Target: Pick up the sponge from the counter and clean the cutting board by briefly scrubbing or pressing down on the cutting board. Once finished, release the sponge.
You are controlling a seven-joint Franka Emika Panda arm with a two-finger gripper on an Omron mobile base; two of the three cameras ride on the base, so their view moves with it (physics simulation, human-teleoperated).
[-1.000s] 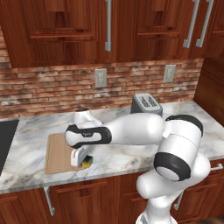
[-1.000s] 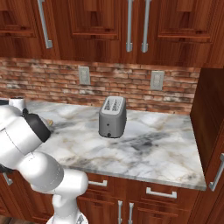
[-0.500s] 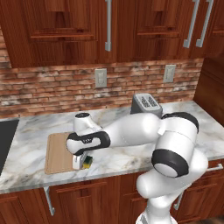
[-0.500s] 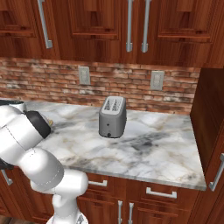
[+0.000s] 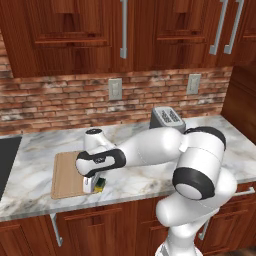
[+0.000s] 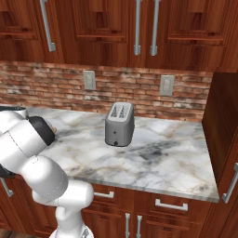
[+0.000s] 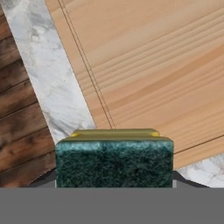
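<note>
The cutting board point(image 5: 66, 175) lies flat on the counter point(image 5: 150, 180), left of the toaster. My gripper point(image 5: 91, 186) points down at the board's near right corner and is shut on the sponge point(image 5: 101, 184). Yellow and dark green show beside the white fingers, low over the board's edge. In the hand view the sponge point(image 7: 114, 162) sits close in front, its dark green layer toward the camera and a yellow strip beyond it. Past it the tan cutting board point(image 7: 166, 65) spreads to the upper right. A strip of marble counter point(image 7: 57, 87) runs along its left.
A silver toaster point(image 5: 167, 119) point(image 6: 119, 124) stands on the counter behind my forearm. A black cooktop point(image 5: 6, 160) borders the counter at the far left. The brick wall carries two outlets, with wooden cabinets overhead. The counter's front edge lies just below the board.
My hand has sunk slightly toward the board's near right corner with the sponge still in it. The board and toaster have not moved.
</note>
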